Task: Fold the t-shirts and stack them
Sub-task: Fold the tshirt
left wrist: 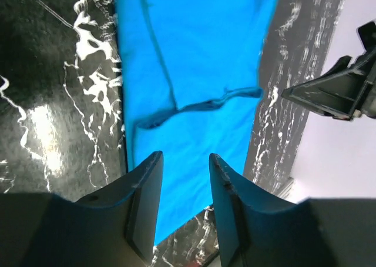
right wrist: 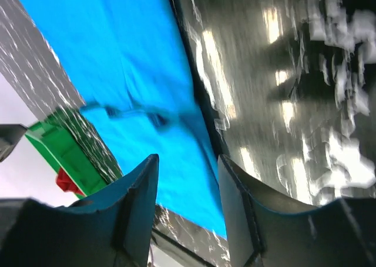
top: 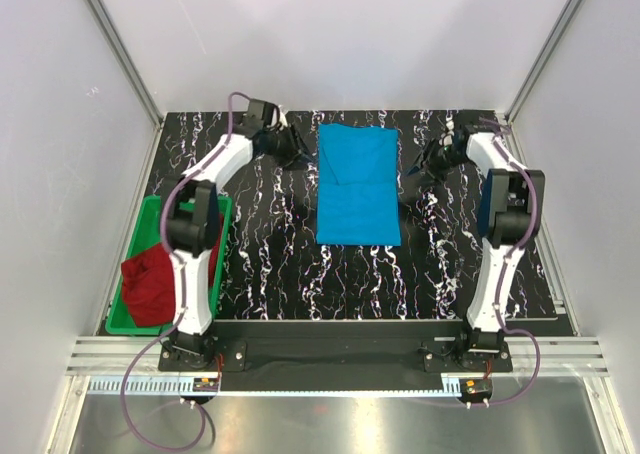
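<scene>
The sky-blue t-shirt [top: 357,184] lies flat in a long rectangle at the table's middle back, sleeves folded in. It also shows in the left wrist view [left wrist: 194,73] and the right wrist view [right wrist: 117,61]. The dark red t-shirt [top: 150,282] is bunched in the green bin [top: 140,236] at the left; a bit shows in the right wrist view [right wrist: 67,182]. My left gripper [top: 298,150] hovers open and empty by the blue shirt's upper left edge [left wrist: 185,161]. My right gripper [top: 420,164] hovers open and empty by its upper right edge [right wrist: 188,164].
The black marbled table [top: 270,264] is walled by white panels at the back and both sides. The green bin stands at the left edge beside the left arm. The right gripper's fingers [left wrist: 335,90] show in the left wrist view.
</scene>
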`<state>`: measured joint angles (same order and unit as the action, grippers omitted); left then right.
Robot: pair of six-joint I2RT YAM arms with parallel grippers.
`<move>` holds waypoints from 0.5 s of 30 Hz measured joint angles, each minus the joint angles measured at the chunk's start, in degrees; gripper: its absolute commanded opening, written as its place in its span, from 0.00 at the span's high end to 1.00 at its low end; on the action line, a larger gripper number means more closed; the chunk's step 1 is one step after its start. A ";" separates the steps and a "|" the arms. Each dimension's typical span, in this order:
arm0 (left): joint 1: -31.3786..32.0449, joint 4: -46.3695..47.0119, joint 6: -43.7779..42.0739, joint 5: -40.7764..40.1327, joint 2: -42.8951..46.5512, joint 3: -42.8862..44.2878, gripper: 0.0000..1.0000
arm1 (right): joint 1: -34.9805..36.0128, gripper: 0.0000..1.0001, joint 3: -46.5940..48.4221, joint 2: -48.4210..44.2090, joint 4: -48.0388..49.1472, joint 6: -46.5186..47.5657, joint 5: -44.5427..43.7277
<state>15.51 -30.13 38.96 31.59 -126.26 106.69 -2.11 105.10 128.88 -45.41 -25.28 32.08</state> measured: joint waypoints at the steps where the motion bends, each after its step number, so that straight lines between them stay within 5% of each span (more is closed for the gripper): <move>1: 0.22 0.83 -0.59 -0.15 2.27 -2.75 0.59 | -0.13 0.48 -3.30 -2.47 1.25 0.22 -0.11; 7: 7.08 7.65 -2.69 2.12 16.17 -24.15 0.67 | 2.71 0.62 -27.96 -22.18 8.85 -1.38 4.07; 9: 10.69 9.66 -2.95 3.58 16.90 -28.83 0.71 | 5.07 0.83 -34.10 -25.94 12.41 -2.47 7.06; 11: 13.29 10.49 -3.17 4.50 16.41 -31.74 0.78 | 7.34 0.93 -38.10 -26.40 15.85 -3.80 9.92; 15: 13.40 11.93 -2.56 5.11 15.26 -35.04 0.80 | 9.38 0.95 -40.33 -22.45 17.35 -3.78 13.79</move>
<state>28.91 -18.20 36.40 36.71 -111.00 71.66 7.27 64.77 106.43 -28.05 -29.06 45.87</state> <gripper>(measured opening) 0.207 0.057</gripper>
